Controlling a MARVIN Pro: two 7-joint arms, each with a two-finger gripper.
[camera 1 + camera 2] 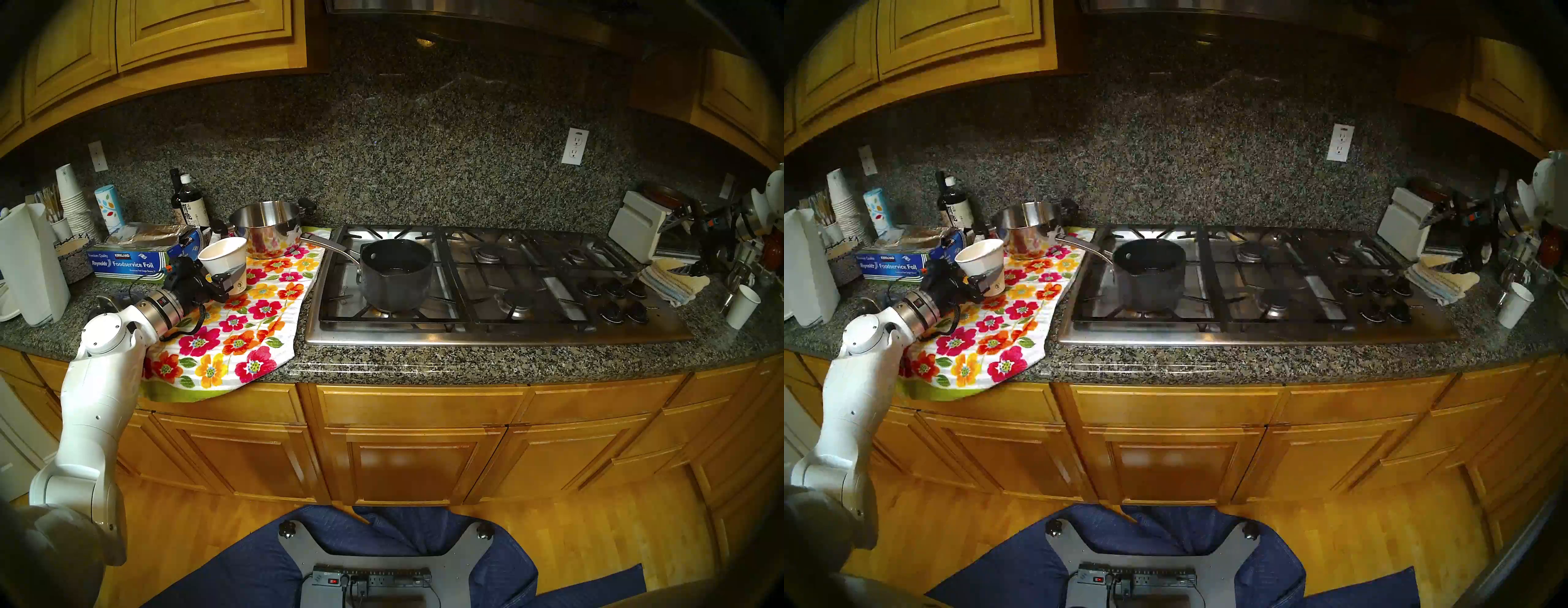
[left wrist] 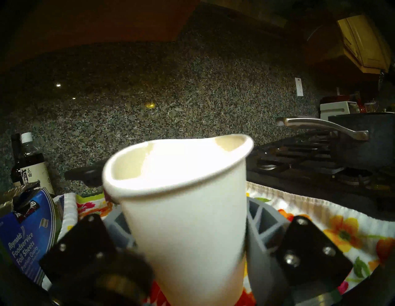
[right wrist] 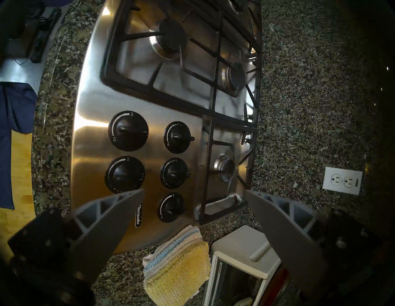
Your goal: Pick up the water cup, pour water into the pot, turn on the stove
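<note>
Above the flowered towel (image 1: 237,335) at the tabletop's left, the left pincer (image 1: 227,282) clamps the water cup (image 1: 225,261), tilted, while further right the pot (image 1: 396,271) sits on the stove (image 1: 488,331) and the right pincer (image 3: 193,198) gapes empty over the knobs (image 3: 128,130).

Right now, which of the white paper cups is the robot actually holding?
The water cup with the small green mark, squeezed in the left gripper above the flowered towel. The stacked cups at far left and the small cup at far right stand untouched.
</note>
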